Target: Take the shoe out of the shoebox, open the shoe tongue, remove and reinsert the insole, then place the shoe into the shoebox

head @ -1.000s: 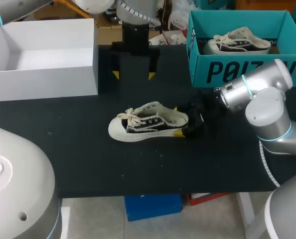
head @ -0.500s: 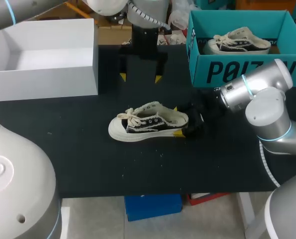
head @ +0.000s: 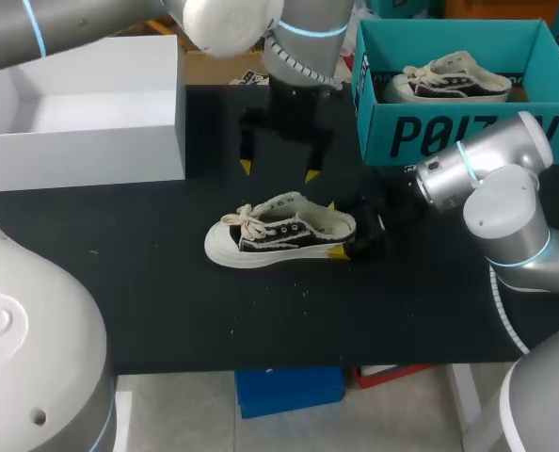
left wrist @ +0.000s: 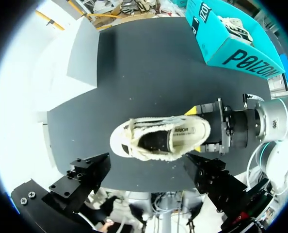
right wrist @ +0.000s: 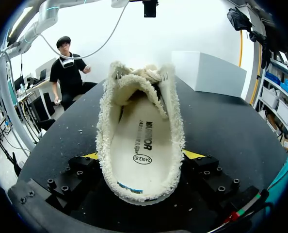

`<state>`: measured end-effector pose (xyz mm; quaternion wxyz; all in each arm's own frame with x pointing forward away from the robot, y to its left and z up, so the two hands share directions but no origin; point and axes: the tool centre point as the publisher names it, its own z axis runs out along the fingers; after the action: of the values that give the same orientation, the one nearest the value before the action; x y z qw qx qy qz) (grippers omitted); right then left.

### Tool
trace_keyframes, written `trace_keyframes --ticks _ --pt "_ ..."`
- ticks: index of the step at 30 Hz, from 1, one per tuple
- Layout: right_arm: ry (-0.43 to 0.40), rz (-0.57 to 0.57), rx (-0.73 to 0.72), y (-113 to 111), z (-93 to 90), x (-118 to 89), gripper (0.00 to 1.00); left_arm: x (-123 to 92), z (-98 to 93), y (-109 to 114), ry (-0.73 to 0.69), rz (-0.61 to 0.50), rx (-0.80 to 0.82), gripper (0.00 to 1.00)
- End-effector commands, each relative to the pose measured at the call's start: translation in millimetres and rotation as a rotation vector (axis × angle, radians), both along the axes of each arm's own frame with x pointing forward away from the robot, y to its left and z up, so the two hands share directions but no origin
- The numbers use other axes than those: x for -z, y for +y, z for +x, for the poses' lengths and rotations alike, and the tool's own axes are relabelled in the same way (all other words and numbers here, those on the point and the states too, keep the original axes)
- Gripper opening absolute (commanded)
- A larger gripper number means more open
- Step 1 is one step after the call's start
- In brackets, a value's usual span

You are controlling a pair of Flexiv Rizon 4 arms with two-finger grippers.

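Only wrist views show the shoe (right wrist: 104, 141) insole (right wrist: 143, 145) (printed).

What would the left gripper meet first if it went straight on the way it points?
Probably the shoe: the left gripper is open and points down, and its wrist view shows the shoe's open top straight ahead. Which part of it comes first is unclear.

The left arm hangs overhead, left gripper (head: 278, 170) pointing down, fingers spread wide. The right gripper (head: 337, 228) lies low, clamped on the shoe (head: 275, 234) at its heel.
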<state>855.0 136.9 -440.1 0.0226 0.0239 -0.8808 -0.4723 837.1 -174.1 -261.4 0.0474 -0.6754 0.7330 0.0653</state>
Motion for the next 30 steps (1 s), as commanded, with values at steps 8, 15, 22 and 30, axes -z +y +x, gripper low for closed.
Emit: trace_keyframes --ticks 8,15,22,30 --pt "0.000 -0.001 0.002 2 2.0 3 0.00 44 -2.8 -22 0.031 0.093 -0.025 1.00" --pt "0.000 -0.001 0.002 2 2.0 3 0.00 66 1.3 -30 0.038 0.149 -0.032 1.00" --pt "0.000 -0.001 0.002 2 2.0 3 0.00 85 3.9 -34 0.026 0.207 -0.035 1.00" --pt "0.000 -0.001 0.002 2 2.0 3 0.00 100 2.1 -33 0.023 0.244 -0.031 1.00"
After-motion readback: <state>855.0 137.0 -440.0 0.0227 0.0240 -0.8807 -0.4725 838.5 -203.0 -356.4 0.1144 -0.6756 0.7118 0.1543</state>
